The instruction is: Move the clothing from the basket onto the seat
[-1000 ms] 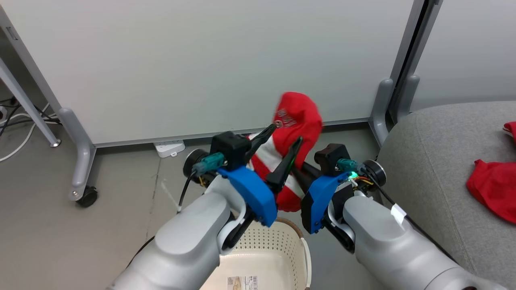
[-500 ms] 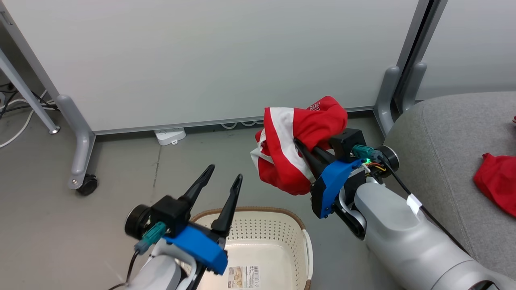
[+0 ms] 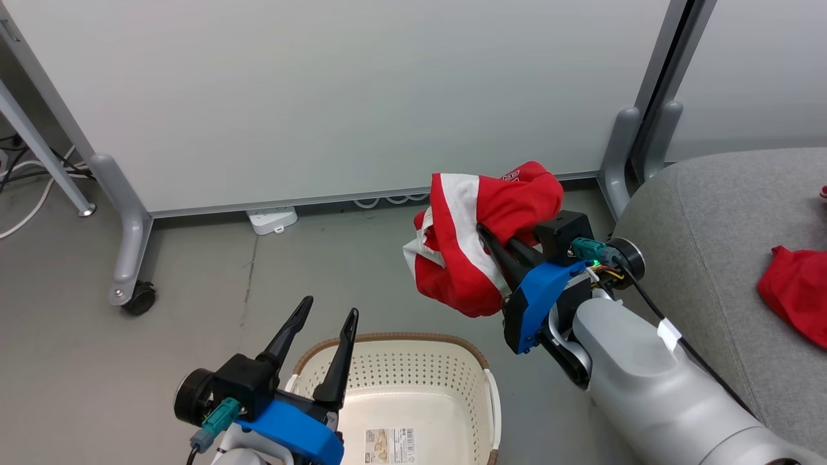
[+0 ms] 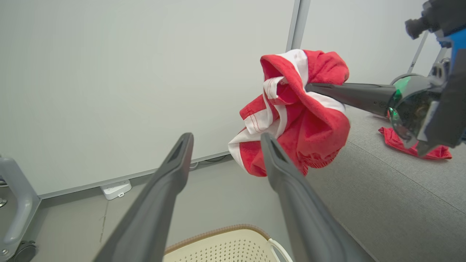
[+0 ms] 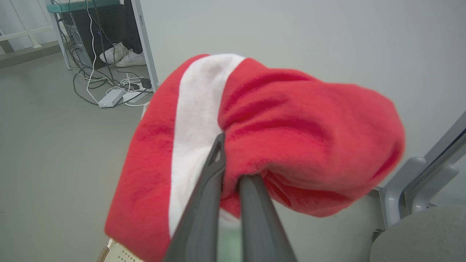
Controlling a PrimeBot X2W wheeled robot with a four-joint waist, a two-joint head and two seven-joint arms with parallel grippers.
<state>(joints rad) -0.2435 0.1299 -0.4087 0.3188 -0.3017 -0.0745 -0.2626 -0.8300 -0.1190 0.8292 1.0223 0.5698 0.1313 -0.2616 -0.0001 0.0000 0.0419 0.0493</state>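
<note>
We find the right claw (image 3: 492,248) clamped on a bunched red garment (image 3: 517,200), held in the air beyond the basket (image 3: 394,361), left of the grey seat (image 3: 704,226). The left claw (image 3: 329,308) stands wide, holding nothing. The head view adds the basket's sticker (image 3: 389,445) and a second garment (image 3: 795,290) on the seat. The right wrist view adds cables (image 5: 109,83) and white shoes (image 5: 122,56). The floor (image 3: 194,290) is grey and the panels (image 3: 323,97) pale.

- The basket (image 3: 400,337) stood on the floor (image 3: 194,271) at the near edge of the head view, with the left pincer (image 3: 329,307) over its far left corner.
- The seat (image 3: 704,213) lay to the right of the basket, apart from it.
- The held garment (image 3: 497,206) sat on the right pincer (image 3: 483,231), beyond the basket's right corner and left of the seat.
- A second garment (image 3: 791,290) lay on the seat, toward its right.
- The partition panel (image 3: 323,97) stood behind everything, with a power strip (image 3: 271,219) at its foot.
</note>
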